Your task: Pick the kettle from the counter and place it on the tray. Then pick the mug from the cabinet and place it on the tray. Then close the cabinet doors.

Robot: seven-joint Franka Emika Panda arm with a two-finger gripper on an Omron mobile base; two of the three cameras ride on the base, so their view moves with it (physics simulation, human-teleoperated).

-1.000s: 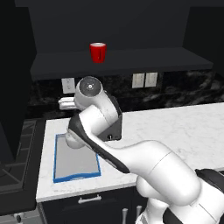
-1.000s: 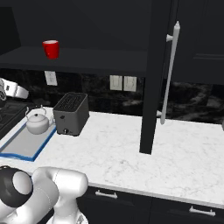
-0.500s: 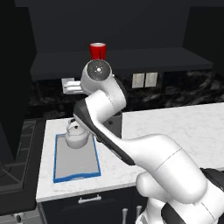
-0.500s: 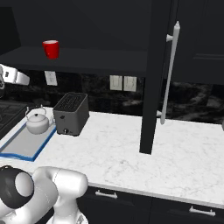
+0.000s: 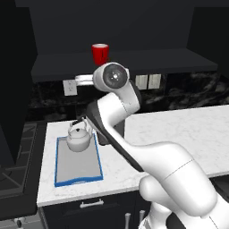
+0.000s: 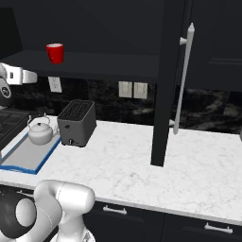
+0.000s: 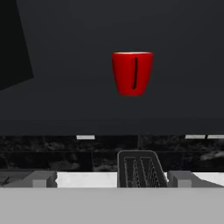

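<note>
The kettle sits on the tray. The tool is wide open, empty, facing the mug in the cabinet. Mug and open cabinet doors remain.

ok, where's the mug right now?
The mug stands on the open cabinet's dark shelf, upper centre in the left base view, above the tray holding the kettle.

Glossy white arm, dark joints, rounded links

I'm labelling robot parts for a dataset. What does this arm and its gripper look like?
The arm is glossy white with rounded, bulbous links, dark bands at the joints and a round grey disc cap on its top joint. The gripper is a pale, boxy hand with small grey finger tips. No cables or markings are visible.
</note>
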